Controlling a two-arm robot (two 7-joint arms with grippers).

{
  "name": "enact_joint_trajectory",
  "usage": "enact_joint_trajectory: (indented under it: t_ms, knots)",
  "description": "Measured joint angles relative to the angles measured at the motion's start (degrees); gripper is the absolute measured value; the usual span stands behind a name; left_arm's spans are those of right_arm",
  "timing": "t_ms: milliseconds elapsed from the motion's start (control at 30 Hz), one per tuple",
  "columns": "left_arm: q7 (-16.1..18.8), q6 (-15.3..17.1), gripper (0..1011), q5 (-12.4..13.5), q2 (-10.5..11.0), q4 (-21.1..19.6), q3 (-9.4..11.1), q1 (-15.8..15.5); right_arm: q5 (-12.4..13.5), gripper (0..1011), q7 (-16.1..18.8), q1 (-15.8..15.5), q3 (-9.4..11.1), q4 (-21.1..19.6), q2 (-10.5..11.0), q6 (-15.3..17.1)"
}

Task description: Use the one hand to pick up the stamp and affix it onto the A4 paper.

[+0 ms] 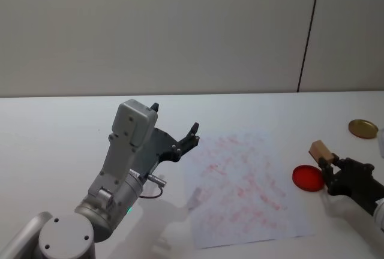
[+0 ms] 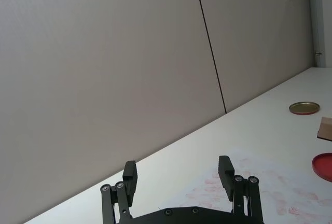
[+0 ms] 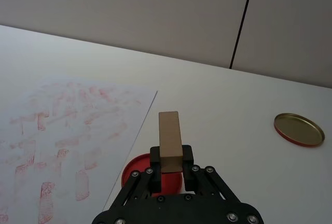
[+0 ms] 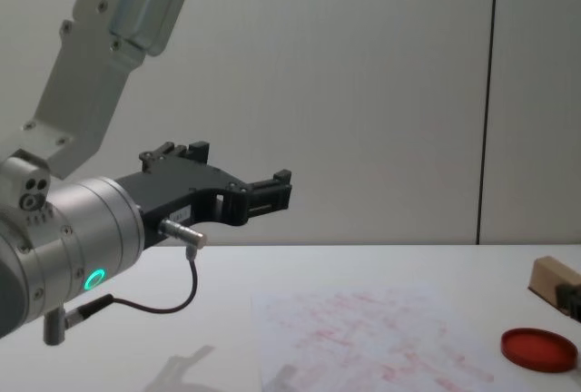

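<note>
The stamp (image 3: 169, 140), a small tan wooden block, is clamped upright between the fingers of the right claw (image 3: 171, 163), lifted by the far right edge of the round red ink pad (image 1: 308, 178). That pad lies on the white tabletop (image 1: 54, 133) just beside the right edge of the paper (image 1: 243, 181), a white sheet covered with faint red marks. A gold lid (image 1: 363, 128) sits farther back on the right. The left claw (image 2: 178, 178) hangs raised above the tabletop left of the paper, fingers spread wide and empty.
</note>
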Motion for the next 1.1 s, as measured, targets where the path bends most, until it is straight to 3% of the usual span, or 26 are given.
enact_joint_trajectory:
  t_ms: [867, 933, 1100]
  knots:
    - [0.00, 0.00, 993, 0.00, 0.00, 0.00, 0.00, 0.00, -0.51, 217, 2.80, 1.84, -1.55, 3.29, -1.80, 0.54]
    - [0.00, 0.00, 993, 0.00, 0.00, 0.00, 0.00, 0.00, -0.65, 242, 2.83, 1.91, -1.59, 3.39, -1.84, 0.69]
    - [0.00, 0.00, 993, 0.00, 0.00, 0.00, 0.00, 0.00, -1.17, 424, 2.94, 2.25, -1.65, 3.81, -1.91, 1.28]
